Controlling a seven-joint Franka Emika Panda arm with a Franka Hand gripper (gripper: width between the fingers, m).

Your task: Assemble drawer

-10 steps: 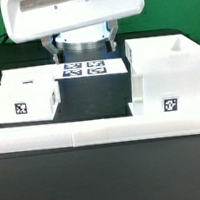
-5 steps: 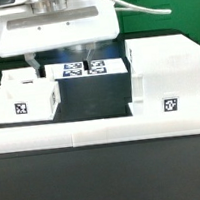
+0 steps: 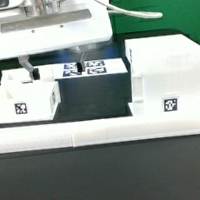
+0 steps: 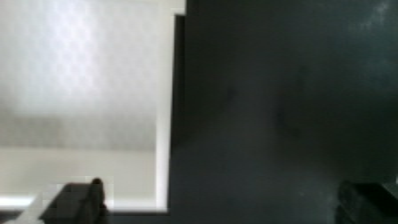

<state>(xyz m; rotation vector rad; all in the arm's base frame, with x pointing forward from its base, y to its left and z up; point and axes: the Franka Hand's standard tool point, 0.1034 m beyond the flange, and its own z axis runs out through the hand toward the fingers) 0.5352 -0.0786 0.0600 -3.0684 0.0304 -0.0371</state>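
A small white tray (image 3: 23,102) with a square tag stands at the exterior view's left. The large hollow white casing (image 3: 165,72), also tagged, stands at the right. My gripper (image 3: 52,67) hangs open and empty just behind the tray. One finger (image 3: 26,68) is by the tray's back wall and the other is over the marker board. In the wrist view my gripper (image 4: 224,192) shows two dark fingers (image 4: 75,200) wide apart. A blurred white surface (image 4: 89,90) lies by one of them, with dark table between them.
The marker board (image 3: 92,68) lies flat on the black table behind the tray and casing. A long low white rail (image 3: 102,136) runs across the front, in front of both parts.
My gripper has come down and moved to the exterior view's left, from over the marker board toward the back of the small tray. The fingers now show. The parts have not moved.
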